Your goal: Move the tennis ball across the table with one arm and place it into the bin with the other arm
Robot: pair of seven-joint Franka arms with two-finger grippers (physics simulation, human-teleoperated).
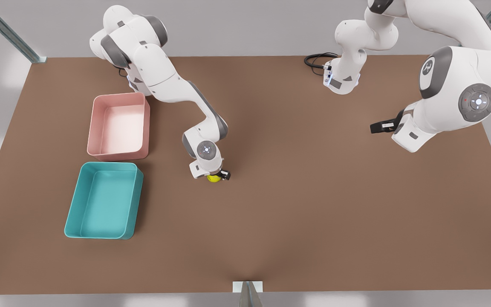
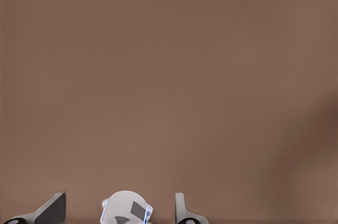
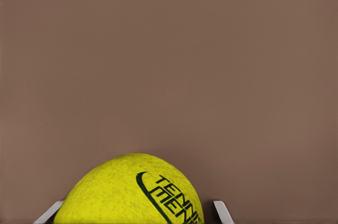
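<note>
The right gripper sits near the middle of the table, on the arm that reaches in from the front view's upper left. Its fingers are wide apart around the tennis ball, one on each side. In the right wrist view the ball fills the space between the two pale fingertips, with dark lettering across its yellow-green fuzz and bare brown tabletop beyond it. Whether the ball rests on the table or is lifted just clear of it cannot be told.

From the ball, the teal bin lies at about eight o'clock in the front view, well apart from it. The pink tray lies at about ten o'clock, just beside the bin's far end.

The left gripper hangs at about three o'clock from the ball, well apart, over the table's right side in the front view, on the waiting arm. In the left wrist view its fingers stand wide apart with nothing between them, above bare table. A black cable loops on the table beside that arm's base.
</note>
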